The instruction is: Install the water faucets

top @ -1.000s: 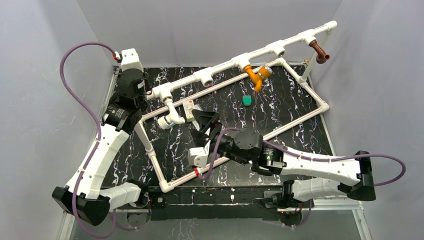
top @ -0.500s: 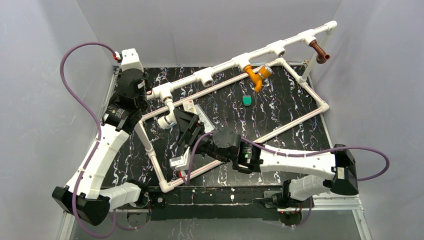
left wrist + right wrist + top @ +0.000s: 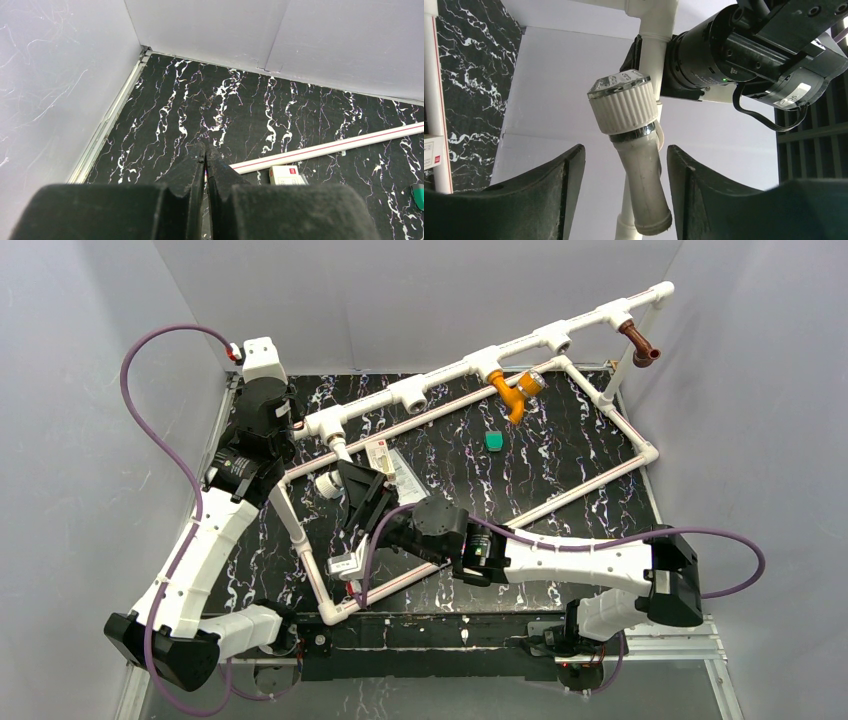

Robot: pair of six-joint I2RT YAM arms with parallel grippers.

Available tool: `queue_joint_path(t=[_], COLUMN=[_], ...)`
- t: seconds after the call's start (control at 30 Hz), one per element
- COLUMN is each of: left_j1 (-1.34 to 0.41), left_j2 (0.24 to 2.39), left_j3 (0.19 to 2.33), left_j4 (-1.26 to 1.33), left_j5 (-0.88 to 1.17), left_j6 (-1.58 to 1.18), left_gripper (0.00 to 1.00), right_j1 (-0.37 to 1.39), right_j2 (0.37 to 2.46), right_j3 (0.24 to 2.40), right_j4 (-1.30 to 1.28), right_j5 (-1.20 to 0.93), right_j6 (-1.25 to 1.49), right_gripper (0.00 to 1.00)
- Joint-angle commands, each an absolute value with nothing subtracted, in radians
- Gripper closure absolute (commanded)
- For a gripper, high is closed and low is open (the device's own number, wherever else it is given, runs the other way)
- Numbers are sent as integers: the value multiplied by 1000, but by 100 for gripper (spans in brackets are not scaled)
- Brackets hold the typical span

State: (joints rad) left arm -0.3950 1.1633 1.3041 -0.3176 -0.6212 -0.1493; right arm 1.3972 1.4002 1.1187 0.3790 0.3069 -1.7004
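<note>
Now the right gripper (image 3: 352,498) sits further left than it did a second ago, when it hung over the left part of the black marbled table (image 3: 570,455), just to the right of the white faucet (image 3: 328,483). It has closed in on that faucet from the right, and the arm behind it has swung left along the near side. The right wrist view shows the right gripper (image 3: 625,155) spread wide, one finger (image 3: 559,190) on each side of the white faucet (image 3: 636,145), with a gap on both sides. The faucet hangs from the left-end fitting of the white pipe frame (image 3: 440,380). The orange faucet (image 3: 512,395) at the frame's middle and the reddish-brown faucet (image 3: 638,343) at its far right end are where they were, as is the teal piece (image 3: 494,441) on the table. The left gripper (image 3: 205,156), near the far left corner, has its fingers pressed together on nothing.
</note>
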Motion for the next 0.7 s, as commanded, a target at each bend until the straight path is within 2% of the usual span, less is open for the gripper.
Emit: queue_joint_path(t=[0.0, 0.17, 0.37, 0.67], left_j1=[-446, -447, -448, -448], left_j2=[1275, 1275, 1275, 1273], left_j3=[1165, 1160, 1160, 1163], left_j4=[-654, -653, -653, -656], left_j5=[-526, -528, -531, -535], left_j6=[-163, -163, -161, -161], left_gripper=[97, 97, 97, 97], right_j1=[1405, 1406, 1422, 1456], right_j2=[1407, 1405, 1401, 1460], right_j3=[1154, 1129, 1116, 1081], right_j4=[481, 526, 593, 919], right_j5=[305, 304, 312, 419], right_j6=[-1691, -1666, -1493, -1073], right_gripper=[35, 50, 99, 99])
